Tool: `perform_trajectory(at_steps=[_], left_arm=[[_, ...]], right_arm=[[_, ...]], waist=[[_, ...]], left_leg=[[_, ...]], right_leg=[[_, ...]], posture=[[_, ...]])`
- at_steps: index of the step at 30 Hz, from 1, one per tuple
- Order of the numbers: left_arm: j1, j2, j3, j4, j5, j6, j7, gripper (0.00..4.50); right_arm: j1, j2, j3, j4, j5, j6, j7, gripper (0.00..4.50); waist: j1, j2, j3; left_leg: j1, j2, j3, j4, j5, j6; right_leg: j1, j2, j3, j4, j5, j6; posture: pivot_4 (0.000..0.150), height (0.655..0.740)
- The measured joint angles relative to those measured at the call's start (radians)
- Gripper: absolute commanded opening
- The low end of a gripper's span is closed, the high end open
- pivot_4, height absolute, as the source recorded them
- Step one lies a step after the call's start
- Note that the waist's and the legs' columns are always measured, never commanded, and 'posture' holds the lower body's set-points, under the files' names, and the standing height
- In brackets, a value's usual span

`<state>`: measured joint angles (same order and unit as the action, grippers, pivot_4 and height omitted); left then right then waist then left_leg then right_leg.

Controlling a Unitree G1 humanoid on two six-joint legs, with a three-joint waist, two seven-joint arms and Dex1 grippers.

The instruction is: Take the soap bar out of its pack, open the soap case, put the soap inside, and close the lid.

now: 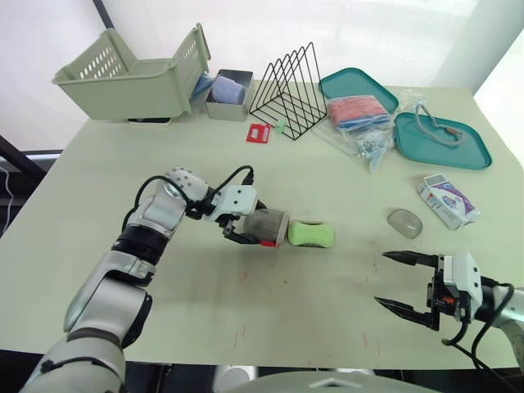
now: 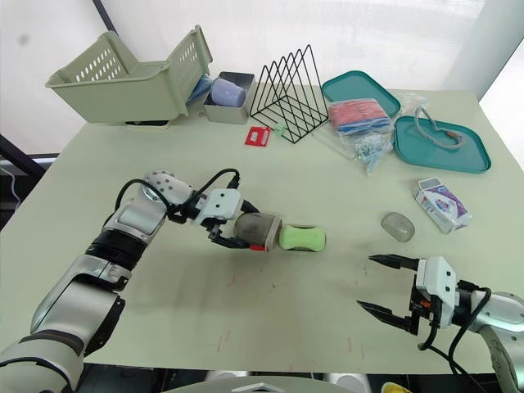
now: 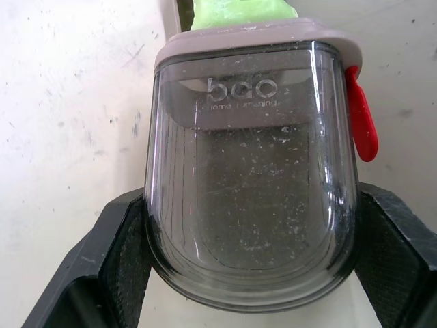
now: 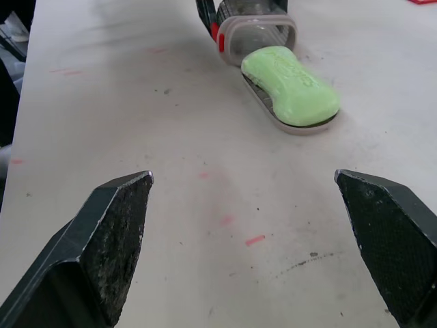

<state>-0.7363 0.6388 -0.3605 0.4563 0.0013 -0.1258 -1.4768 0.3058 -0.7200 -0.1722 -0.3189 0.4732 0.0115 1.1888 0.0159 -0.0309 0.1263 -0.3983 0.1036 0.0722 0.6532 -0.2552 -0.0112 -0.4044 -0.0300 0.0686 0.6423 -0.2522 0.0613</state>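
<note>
Left eye view shows the left arm reaching forward over the table [image 1: 286,319], bent at the elbow, with its wrist turned toward the middle. The left gripper [image 1: 250,228] is clamped on the smoky clear cover [image 1: 268,227] of the soap case, which lies on its side on the table. In the left wrist view one black finger [image 3: 116,266] presses against each side of the cover's rounded closed end. A red latch [image 3: 362,123] sits on one side near the cover's rim.

The green soap [image 1: 311,234] is out of its pack [image 1: 446,201] and lies on the shallow tray [image 4: 304,129] of the case. The tray sticks out from the cover's open mouth, and the near end of the soap is just at this mouth. Most of the bar is outside the cover.

The right arm comes in low from the near right edge of the table. The right gripper [image 1: 383,278] hovers above the surface, well apart from the soap, with its two fingers spread wide and nothing between them. The pack lies on the table beyond this gripper, toward the right edge.
</note>
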Motion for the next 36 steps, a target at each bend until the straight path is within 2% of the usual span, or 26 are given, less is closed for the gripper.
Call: perform_trajectory(at_steps=[3,9,13,18,26,36], left_arm=[[0.012,0.006,0.008,-0.020,-0.004,0.004,0.004,3.45],[0.075,0.037,0.036,-0.123,-0.014,0.041,0.019,3.45],[0.096,0.042,0.039,-0.158,-0.014,0.077,0.039,3.45],[0.101,0.036,0.039,-0.185,-0.014,0.109,0.057,3.45],[0.109,0.031,0.039,-0.223,-0.023,0.153,0.067,3.45],[0.113,0.029,0.039,-0.234,-0.024,0.165,0.076,3.45]], right_arm=[[-0.074,-0.043,0.018,-0.042,-0.002,0.073,-0.028,4.50],[-0.409,-0.101,0.170,-0.101,-0.056,0.296,-0.114,4.50],[-0.590,-0.066,0.328,-0.023,-0.150,0.372,-0.128,4.50],[-0.745,-0.026,0.451,0.100,-0.235,0.423,-0.119,4.50],[-0.833,0.056,0.560,0.196,-0.297,0.471,-0.094,4.50],[-0.880,0.095,0.596,0.305,-0.344,0.443,-0.047,4.50]], waist=[[-0.003,0.000,0.000],[0.002,0.000,0.000],[0.007,0.000,0.000],[0.000,0.001,0.000],[-0.002,0.001,0.000],[-0.002,0.001,0.000]], left_leg=[[0.000,0.000,0.000,0.000,0.000,0.000],[0.000,0.000,0.000,0.000,0.000,0.000],[-0.001,0.000,0.000,0.001,0.000,0.000],[-0.001,0.000,0.000,0.001,0.000,0.000],[-0.001,0.000,0.000,0.001,0.000,0.000],[-0.001,0.000,0.000,0.001,0.000,0.000]], right_leg=[[0.000,0.000,0.000,0.000,0.000,0.000],[0.000,0.000,0.000,0.001,0.000,0.000],[0.000,0.000,0.000,0.000,0.000,0.000],[-0.001,0.000,0.000,0.001,0.000,0.000],[-0.001,0.000,0.000,0.002,0.000,0.000],[-0.001,0.000,0.000,0.001,0.000,0.000]], posture=[[0.150,0.7400],[0.150,0.7400],[0.150,0.7400],[0.150,0.7400],[0.150,0.7400],[0.150,0.7400]])
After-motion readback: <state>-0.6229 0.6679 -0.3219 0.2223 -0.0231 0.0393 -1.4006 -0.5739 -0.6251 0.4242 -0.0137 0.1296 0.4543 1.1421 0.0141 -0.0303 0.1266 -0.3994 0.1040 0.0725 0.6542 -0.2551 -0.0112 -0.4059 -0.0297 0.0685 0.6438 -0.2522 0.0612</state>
